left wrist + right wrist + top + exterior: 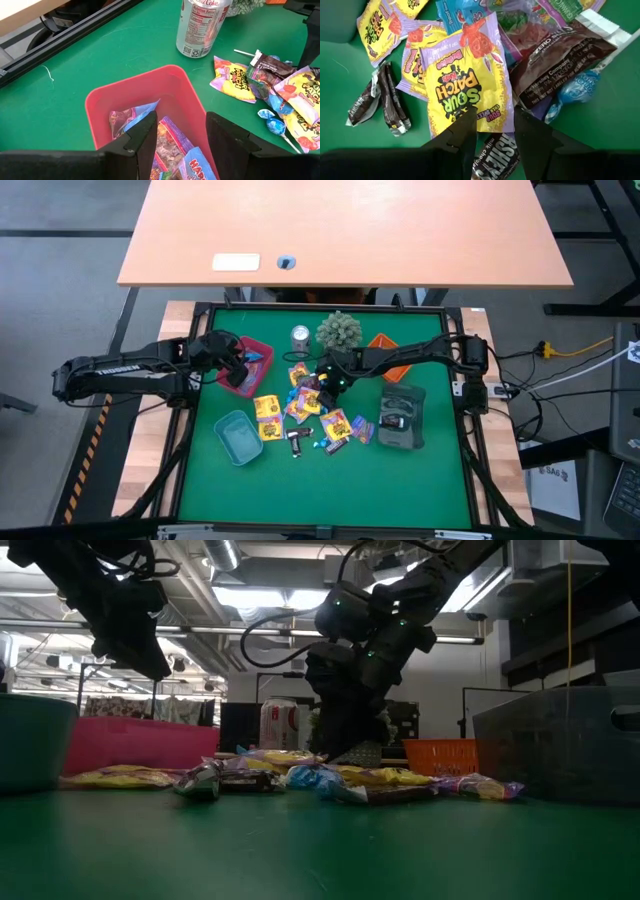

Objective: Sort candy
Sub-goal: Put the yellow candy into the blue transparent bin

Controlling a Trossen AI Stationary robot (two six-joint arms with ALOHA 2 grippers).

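The candy [300, 412] lies in a loose pile mid-table: yellow packets, brown bars and blue-wrapped pieces [577, 87]. My right gripper [325, 380] is open and low over the pile's far part [340, 752]. In its wrist view it [494, 117] stands over the lower edge of a yellow Sour Patch packet [457, 85], which lies flat on other sweets. My left gripper [240, 370] is open above the red tray [258, 350], empty [175, 142]. Several candy packets [172, 145] lie in that tray. My right gripper comes at the pile from above, pointing down. Its open fingers [467, 122] stand at the yellow packet's lower edge [485, 117], above a Hershey's bar [495, 160]. Whether they touch the packet I cannot tell.
A silver can [300, 335] and a green spiky plant ball [340, 330] stand at the far side. An orange tray [385, 343] is under the right arm. A teal tray [237, 437] sits near left, and a grey-green tray [402, 418] with something inside sits right. Bare green mat lies near the front edge.
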